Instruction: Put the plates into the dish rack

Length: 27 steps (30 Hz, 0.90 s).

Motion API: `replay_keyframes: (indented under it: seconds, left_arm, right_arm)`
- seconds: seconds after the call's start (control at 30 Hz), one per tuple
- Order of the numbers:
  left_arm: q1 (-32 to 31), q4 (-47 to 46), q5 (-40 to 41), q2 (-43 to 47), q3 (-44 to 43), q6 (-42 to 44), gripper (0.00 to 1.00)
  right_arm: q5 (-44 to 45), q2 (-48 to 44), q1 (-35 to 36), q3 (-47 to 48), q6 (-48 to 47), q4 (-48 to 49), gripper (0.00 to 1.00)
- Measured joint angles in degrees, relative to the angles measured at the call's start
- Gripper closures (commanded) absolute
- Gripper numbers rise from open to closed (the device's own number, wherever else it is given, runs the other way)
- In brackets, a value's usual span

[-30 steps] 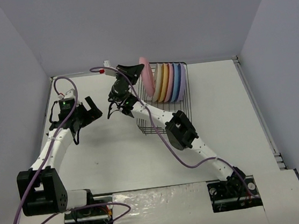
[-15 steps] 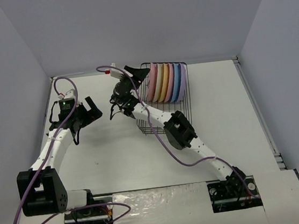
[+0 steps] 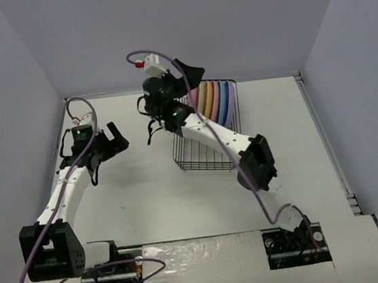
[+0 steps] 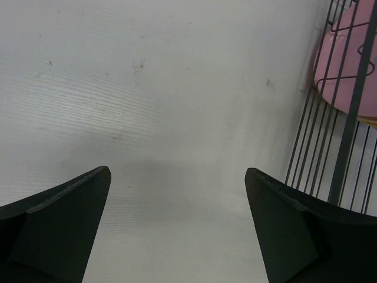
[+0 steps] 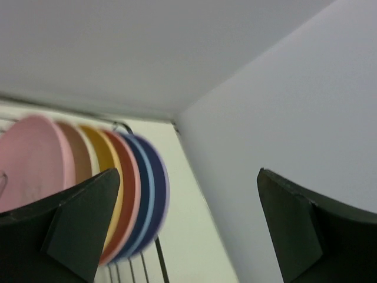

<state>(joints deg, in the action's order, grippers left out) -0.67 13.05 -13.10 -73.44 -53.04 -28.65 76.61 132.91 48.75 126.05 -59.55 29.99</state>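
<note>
Several plates (image 3: pixel 215 101) stand on edge in a row at the far end of the black wire dish rack (image 3: pixel 204 157): pink, cream, yellow-orange, pink, blue, lavender. My right gripper (image 3: pixel 185 75) hangs open above the rack's far left corner, lifted clear of the plates and empty. In the right wrist view (image 5: pixel 188 227) the plates (image 5: pixel 126 194) sit low on the left, blurred, with the wall between the fingers. My left gripper (image 3: pixel 112 142) is open and empty over bare table, left of the rack; in its wrist view (image 4: pixel 177 227) the rack (image 4: pixel 346 124) and a pink plate (image 4: pixel 347 56) show at the right.
The near half of the rack holds nothing. White walls close in the table at the back and both sides. A purple cable (image 3: pixel 234 208) trails along the right arm, which reaches over the rack.
My right gripper opened and let go of the pink plate, which now stands at the left end of the row. The right arm then rose up and back. The left arm barely moved.
</note>
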Motion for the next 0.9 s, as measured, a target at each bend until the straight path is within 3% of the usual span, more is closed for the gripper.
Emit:
replay_keyframes:
  seconds: [0.07,0.13,0.2,0.27,0.37,0.63,0.77,0.9]
  left_arm:
    - [0.0,0.65,-0.76,1.6,-0.2,0.72,0.03]
    - [0.0,1.68,-1.56,3.2,-1.15,1.48,0.03]
    - [0.0,2.29,-2.17,4.54,-2.45,1.94,0.03]
    - [0.0,3.06,-2.36,6.01,-3.82,2.6,0.03]
    - [0.0,3.79,-2.1,8.62,-4.14,3.12,0.03]
    - [-0.02,3.97,-0.65,13.87,0.09,4.08,0.03]
    - [0.0,4.73,0.61,15.12,2.56,4.25,0.03]
    - [-0.02,4.64,1.52,15.92,3.13,4.27,0.03]
  right_arm:
    - [-5.18,-8.49,-1.07,-1.04,16.08,-15.84,0.0]
    - [-20.4,-18.74,-5.23,-5.51,31.76,-28.82,0.0]
    - [-36.78,-30.29,-13.73,-14.12,44.47,-33.74,0.0]
    - [-45.32,-41.43,-23.34,-26.7,54.16,-33.88,0.0]
    - [-47.48,-54.31,-30.83,-43.3,65.48,-37.53,0.0]
    - [-48.17,-74.65,-27.71,-76.88,86.39,-39.31,0.0]
    - [-46.07,-82.65,-27.78,-83.95,92.5,-41.28,0.0]
    - [-43.65,-85.1,-27.82,-83.97,94.31,-40.96,0.0]
